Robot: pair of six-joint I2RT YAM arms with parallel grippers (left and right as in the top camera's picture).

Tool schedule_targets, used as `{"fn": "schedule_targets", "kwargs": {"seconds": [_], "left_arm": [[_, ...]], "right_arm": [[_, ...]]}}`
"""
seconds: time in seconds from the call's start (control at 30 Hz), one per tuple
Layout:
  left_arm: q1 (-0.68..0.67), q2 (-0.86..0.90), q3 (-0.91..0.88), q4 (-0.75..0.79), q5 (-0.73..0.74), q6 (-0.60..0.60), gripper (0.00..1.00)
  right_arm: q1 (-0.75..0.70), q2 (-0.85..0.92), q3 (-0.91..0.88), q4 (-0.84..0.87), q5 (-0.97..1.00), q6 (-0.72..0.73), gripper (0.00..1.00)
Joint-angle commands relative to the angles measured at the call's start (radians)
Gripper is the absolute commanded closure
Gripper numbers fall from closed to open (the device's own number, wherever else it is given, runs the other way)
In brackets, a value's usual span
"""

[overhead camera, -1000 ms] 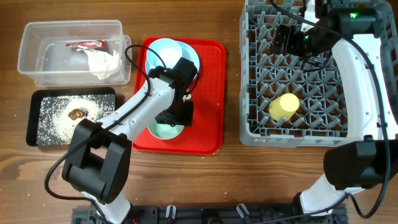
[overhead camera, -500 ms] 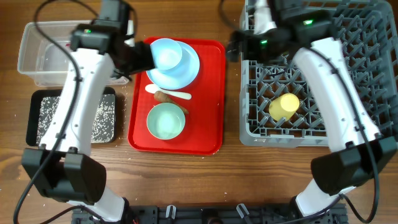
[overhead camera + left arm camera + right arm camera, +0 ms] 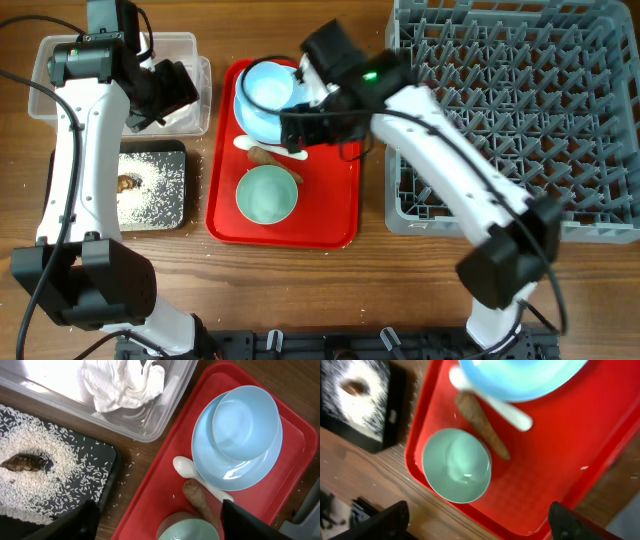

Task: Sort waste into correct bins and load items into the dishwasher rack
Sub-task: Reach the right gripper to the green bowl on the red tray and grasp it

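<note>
I count two bowls on the red tray (image 3: 335, 205): a pale blue bowl (image 3: 268, 88) and a teal bowl (image 3: 267, 194). One brown stick (image 3: 265, 156) lies there too. My left gripper (image 3: 159, 506) and right gripper (image 3: 479, 508) both gape wide, empty.

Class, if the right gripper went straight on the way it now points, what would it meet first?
Probably the bare floor of the red tray, beside the green bowl; the right gripper hangs open above it, but depth is unclear.

Left claw (image 3: 165, 90) and right claw (image 3: 305, 130) spread wide.
</note>
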Motion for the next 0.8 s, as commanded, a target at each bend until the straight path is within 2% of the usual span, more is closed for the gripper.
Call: {"fn": "schedule_targets", "kwargs": {"seconds": [0.0, 0.03, 0.1, 0.17, 0.27, 0.5, 0.77], "left_arm": [[0.004, -0.018, 0.013, 0.026, -0.01, -0.009, 0.12], [0.004, -0.018, 0.013, 0.049, -0.01, -0.009, 0.12], [0.004, -0.018, 0.013, 0.056, -0.019, -0.009, 0.11], [0.004, -0.018, 0.013, 0.056, -0.021, -0.009, 0.0], [0.004, -0.018, 0.013, 0.059, -0.032, -0.01, 0.0], [0.027, -0.018, 0.013, 0.09, -0.07, -0.033, 0.0], [0.129, -0.018, 0.013, 0.093, -0.069, -0.055, 0.0]], "right_arm": [[0.057, 0.107, 0.021, -0.018, 0.014, 0.031, 0.14], [0.075, 0.171, 0.021, -0.045, 0.013, 0.067, 0.18], [0.081, 0.19, 0.021, -0.048, 0.013, 0.072, 0.25], [0.087, 0.196, 0.017, -0.044, 0.031, 0.075, 0.33], [0.091, 0.198, -0.012, -0.015, 0.1, 0.114, 0.42], [0.091, 0.198, -0.13, 0.105, 0.085, 0.146, 0.49], [0.091, 0.198, -0.204, 0.192, 0.065, 0.171, 0.74]]}}
